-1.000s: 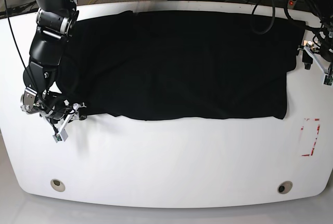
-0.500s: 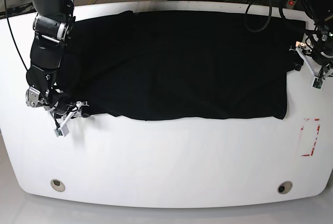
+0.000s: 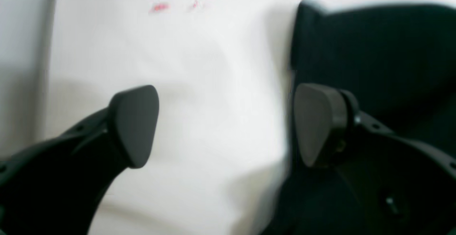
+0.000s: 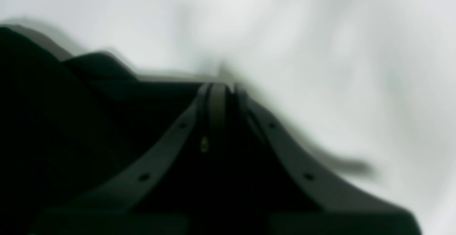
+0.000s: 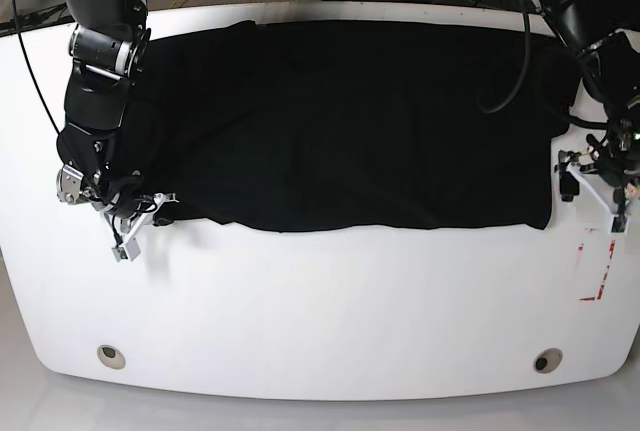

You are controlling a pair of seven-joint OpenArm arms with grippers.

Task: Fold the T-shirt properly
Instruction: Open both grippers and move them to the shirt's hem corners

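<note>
The black T-shirt [image 5: 350,121] lies spread flat across the far half of the white table [image 5: 330,301]. At the shirt's lower left corner, my right gripper [image 5: 160,213] is low on the table. In the blurred right wrist view that gripper [image 4: 222,89] is shut, pinching the T-shirt [image 4: 71,121] at its edge. My left gripper [image 5: 572,179] hangs at the shirt's right edge. It stands open [image 3: 224,124]: one finger is over bare table, the other over the border of the T-shirt [image 3: 374,50]. Nothing is between its fingers.
A red tape mark [image 5: 597,263] sits on the table near the right edge, in front of the left gripper, and shows as a red tape mark [image 3: 160,6] in the left wrist view. Two round holes [image 5: 111,355] [image 5: 546,360] lie near the front edge. Cables hang behind the table.
The left arm has come down along the shirt's right edge toward its front corner, jaws wider. The right gripper has shut at the shirt's lower left corner.
</note>
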